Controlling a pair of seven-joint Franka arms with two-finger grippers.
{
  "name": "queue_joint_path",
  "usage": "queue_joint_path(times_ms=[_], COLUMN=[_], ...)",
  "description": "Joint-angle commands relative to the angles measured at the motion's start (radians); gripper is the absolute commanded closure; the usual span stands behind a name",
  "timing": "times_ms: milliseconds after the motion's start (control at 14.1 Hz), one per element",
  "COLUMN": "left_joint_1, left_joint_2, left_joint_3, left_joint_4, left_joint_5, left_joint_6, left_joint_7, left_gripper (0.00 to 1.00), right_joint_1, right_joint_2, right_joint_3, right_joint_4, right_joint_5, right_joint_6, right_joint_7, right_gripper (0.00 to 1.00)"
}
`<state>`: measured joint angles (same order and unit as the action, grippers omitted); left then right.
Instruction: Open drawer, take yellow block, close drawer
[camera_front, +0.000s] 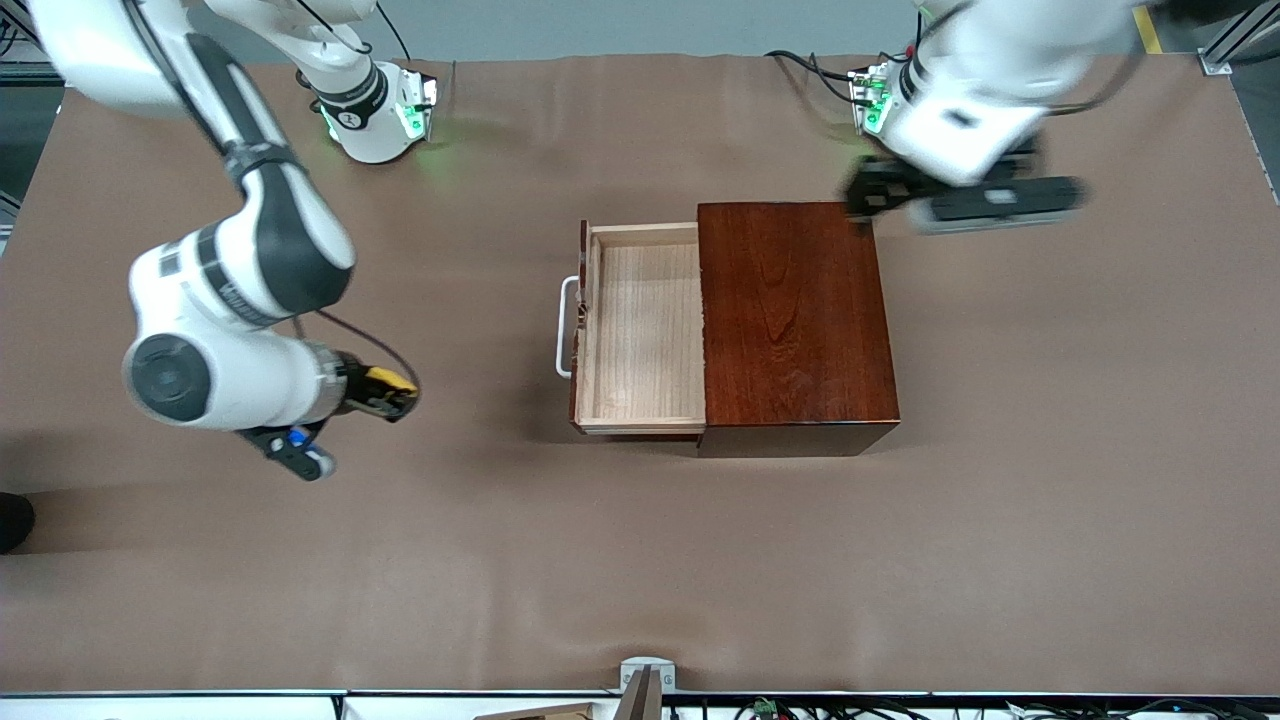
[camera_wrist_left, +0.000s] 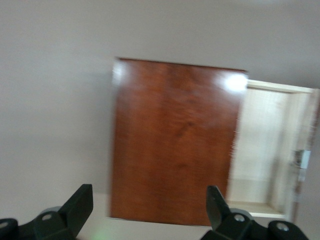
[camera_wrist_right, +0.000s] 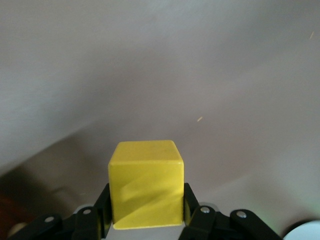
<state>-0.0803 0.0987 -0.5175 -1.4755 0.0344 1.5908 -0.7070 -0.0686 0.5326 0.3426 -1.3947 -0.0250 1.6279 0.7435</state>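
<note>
The right gripper (camera_front: 385, 392) hung over bare table (camera_front: 640, 560) toward the right arm's end, its fingers (camera_wrist_right: 102, 200) clamped on the yellow block (camera_wrist_right: 146, 183). The drawer (camera_front: 645, 335) stood pulled out of the wooden box (camera_front: 795, 325), handle (camera_front: 566, 327) foremost. The left gripper (camera_wrist_left: 150, 202) hovered over the box's edge, fingers spread apart and holding nothing.

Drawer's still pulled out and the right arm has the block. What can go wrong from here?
1. The yellow block sits at the tips of the right pincer, up over bare table; a jolt could drop it.
2. The drawer is wide open; a push off the white handle could skew it or shift the box.
3. The left pincer, open, hangs by the box's corner and may clip it descending.
</note>
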Motion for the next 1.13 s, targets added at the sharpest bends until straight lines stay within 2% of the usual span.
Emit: queue_joint_path(times_ms=[0,283,425,495,566,708,849,1062], left_joint_1=[-0.129,-0.309,-0.418,-0.476,-0.536,-0.683,-0.815,-0.953], left_joint_2=[0.145,0.295,0.401,0.448,0.479,0.513,0.564,0.625], left_joint_3=[-0.021,0.000,0.025,0.058,0.103,0.236,0.359,0.505], left_joint_4=[0.096,0.122,0.203,0.240,0.259,0.261,0.267,0.267], left_joint_5=[0.007,0.033,0.122,0.155,0.162,0.162,0.160,0.162], left_joint_6=[0.082,0.363,0.412,0.435,0.475,0.578,0.662,0.799], left_joint_7=[-0.220,-0.535,-0.681,-0.753,-0.808,-0.938,-1.044,-1.186], left_gripper=[0.00,0.00,0.00,0.00,0.00,0.00,0.00,0.00], right_joint_1=[-0.065,-0.071,-0.083,-0.089,-0.097,-0.108,-0.109,-0.119], right_joint_2=[-0.036,-0.036,-0.036,-0.036,-0.036,-0.039,-0.048,-0.059], right_joint_3=[-0.043,-0.178,-0.204,-0.208,-0.208,-0.218,-0.221,-0.223], right_joint_4=[-0.090,-0.200,-0.251,-0.268,-0.285,-0.354,-0.406,-0.484], right_joint_5=[-0.007,-0.006,-0.006,-0.007,-0.010,-0.055,-0.058,-0.064], right_joint_6=[0.039,0.162,0.204,0.217,0.230,0.329,0.383,0.475], right_joint_7=[-0.247,-0.547,-0.595,-0.604,-0.605,-0.648,-0.674,-0.703], right_gripper=[1.00,1.00,1.00,1.00,1.00,1.00,1.00,1.00])
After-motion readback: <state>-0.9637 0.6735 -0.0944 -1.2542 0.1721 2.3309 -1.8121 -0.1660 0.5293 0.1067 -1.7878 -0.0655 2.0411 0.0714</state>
